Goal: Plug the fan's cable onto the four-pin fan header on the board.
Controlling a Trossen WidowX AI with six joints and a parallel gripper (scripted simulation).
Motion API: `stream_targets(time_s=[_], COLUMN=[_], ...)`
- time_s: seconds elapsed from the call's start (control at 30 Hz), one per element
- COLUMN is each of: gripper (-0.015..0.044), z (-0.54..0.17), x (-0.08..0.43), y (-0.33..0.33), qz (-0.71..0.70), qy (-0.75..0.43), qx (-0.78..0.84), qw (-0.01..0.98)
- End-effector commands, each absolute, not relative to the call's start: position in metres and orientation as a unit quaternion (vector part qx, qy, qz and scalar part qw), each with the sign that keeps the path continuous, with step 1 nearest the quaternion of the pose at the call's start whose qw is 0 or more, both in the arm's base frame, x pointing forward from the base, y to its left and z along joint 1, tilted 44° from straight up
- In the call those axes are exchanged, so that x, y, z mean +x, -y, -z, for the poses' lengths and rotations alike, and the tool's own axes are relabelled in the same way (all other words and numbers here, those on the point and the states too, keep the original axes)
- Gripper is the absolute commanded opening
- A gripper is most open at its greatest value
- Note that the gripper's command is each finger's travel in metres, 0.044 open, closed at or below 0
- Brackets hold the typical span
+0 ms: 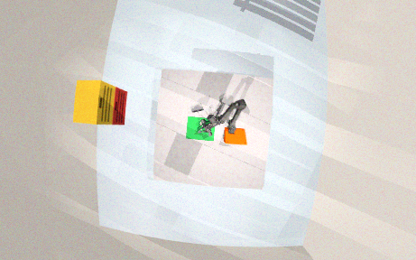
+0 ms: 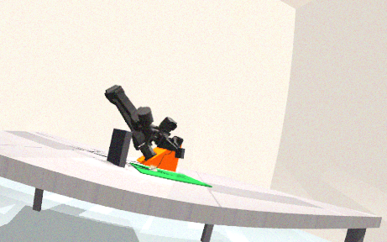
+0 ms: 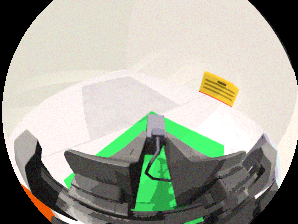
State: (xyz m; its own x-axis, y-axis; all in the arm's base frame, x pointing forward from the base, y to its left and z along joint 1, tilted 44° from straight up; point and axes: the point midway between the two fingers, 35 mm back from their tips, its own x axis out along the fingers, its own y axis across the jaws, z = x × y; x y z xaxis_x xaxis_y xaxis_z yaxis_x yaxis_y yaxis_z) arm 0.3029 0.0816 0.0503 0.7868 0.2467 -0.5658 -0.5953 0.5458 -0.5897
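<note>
A pincer (image 1: 203,128) (image 2: 180,152) (image 3: 156,131) grips a small grey plug (image 3: 156,125) at its fingertips, above a green circuit board (image 1: 192,132) (image 2: 193,181) (image 3: 212,144). From the plug a thin dark cable (image 3: 152,165) bends back between the fingers — likely soft, little use for pushing. The plug looks light and stiff, best held by its sides, pressed straight down; the header's pins could bend under a tilt. An orange block (image 1: 235,136) (image 2: 168,160) (image 3: 36,202) sits beside the board.

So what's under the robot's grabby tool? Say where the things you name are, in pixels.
The green board (image 1: 193,131) (image 2: 188,180) (image 3: 202,141) lies below the tool (image 1: 200,129) (image 2: 180,154) (image 3: 155,131). The tool covers part of the board, so I can't tell what is on that part.
</note>
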Motion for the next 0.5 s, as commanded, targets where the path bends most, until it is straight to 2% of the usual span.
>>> stream_targets(time_s=[0.0, 0.47], gripper=[0.0, 0.0], z=[-0.047, -0.042], x=[0.302, 0.302], y=[-0.078, -0.067], qz=[-0.25, -0.249], qy=[-0.214, -0.214], qx=[-0.409, -0.409], qw=[0.851, 0.851])
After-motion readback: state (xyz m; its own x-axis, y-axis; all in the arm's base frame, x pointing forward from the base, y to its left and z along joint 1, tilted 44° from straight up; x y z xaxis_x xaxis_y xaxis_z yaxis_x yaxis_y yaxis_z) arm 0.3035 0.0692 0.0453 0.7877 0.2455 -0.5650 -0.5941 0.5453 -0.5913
